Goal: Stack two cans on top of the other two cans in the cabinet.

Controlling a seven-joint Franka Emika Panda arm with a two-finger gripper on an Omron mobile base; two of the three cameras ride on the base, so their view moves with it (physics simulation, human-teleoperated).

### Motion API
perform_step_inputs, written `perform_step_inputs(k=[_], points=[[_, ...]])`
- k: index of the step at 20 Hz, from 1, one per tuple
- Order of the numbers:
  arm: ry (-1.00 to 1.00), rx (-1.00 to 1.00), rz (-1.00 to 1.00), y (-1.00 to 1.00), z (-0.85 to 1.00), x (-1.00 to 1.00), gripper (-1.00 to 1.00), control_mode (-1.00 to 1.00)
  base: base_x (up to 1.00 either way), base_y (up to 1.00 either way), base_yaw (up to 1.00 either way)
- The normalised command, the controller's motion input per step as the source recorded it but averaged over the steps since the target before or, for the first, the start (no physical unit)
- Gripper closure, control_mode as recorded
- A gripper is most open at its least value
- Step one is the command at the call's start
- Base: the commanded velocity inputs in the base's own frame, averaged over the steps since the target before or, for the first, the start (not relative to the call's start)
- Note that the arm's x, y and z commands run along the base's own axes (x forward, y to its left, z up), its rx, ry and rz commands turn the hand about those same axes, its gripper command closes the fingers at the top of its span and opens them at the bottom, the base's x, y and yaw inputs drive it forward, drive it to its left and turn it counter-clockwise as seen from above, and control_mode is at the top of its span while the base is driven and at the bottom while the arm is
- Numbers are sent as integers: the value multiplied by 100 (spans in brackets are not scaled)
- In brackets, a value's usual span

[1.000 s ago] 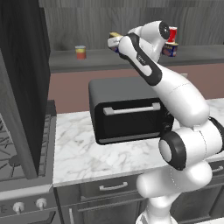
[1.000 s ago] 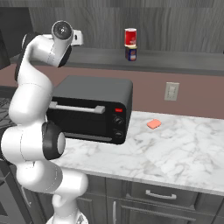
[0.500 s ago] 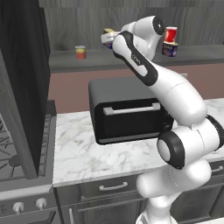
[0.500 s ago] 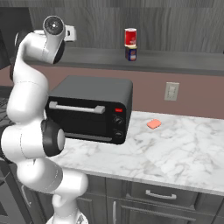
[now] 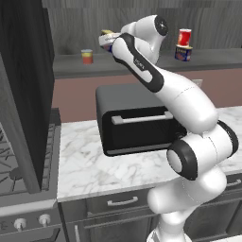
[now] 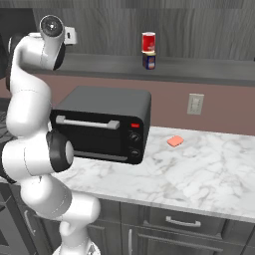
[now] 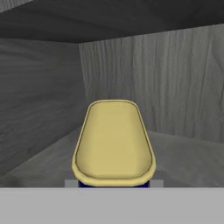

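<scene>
My gripper (image 5: 108,41) is shut on a dark-blue can with a yellow top (image 5: 108,33), held up inside the cabinet (image 5: 142,65) above its grey ledge. In the hand view the can's yellow top (image 7: 113,140) sits close in front, with the wood-grained back wall and the left side wall behind it. To the left, the short orange-red can (image 5: 87,56) stands on the ledge. Far to the right the red can (image 5: 184,37) stands upright on the other dark-blue can (image 5: 183,52); the same red can (image 6: 148,41) and blue can (image 6: 148,60) show in the right base view.
A black oven box (image 5: 137,125) with a silver handle stands on the marble counter (image 5: 85,165) below the ledge. A tall black panel (image 5: 23,85) rises at the left beside a stove. A small orange sponge (image 6: 175,141) lies on the counter near a wall socket (image 6: 195,103).
The arm has swung left along the cabinet, carrying the blue can closer to the orange-red can. The stacked red and blue cans have not moved.
</scene>
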Motion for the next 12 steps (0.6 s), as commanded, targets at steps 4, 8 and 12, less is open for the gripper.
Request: perform_step_inputs(k=[4, 8, 12], points=[[0, 0, 4, 31, 0, 5, 100, -100, 0, 0, 0], [0, 0, 3, 22, 0, 8, 100, -100, 0, 0, 0], [0, 0, 1, 18, 0, 15, 100, -100, 0, 0, 0]])
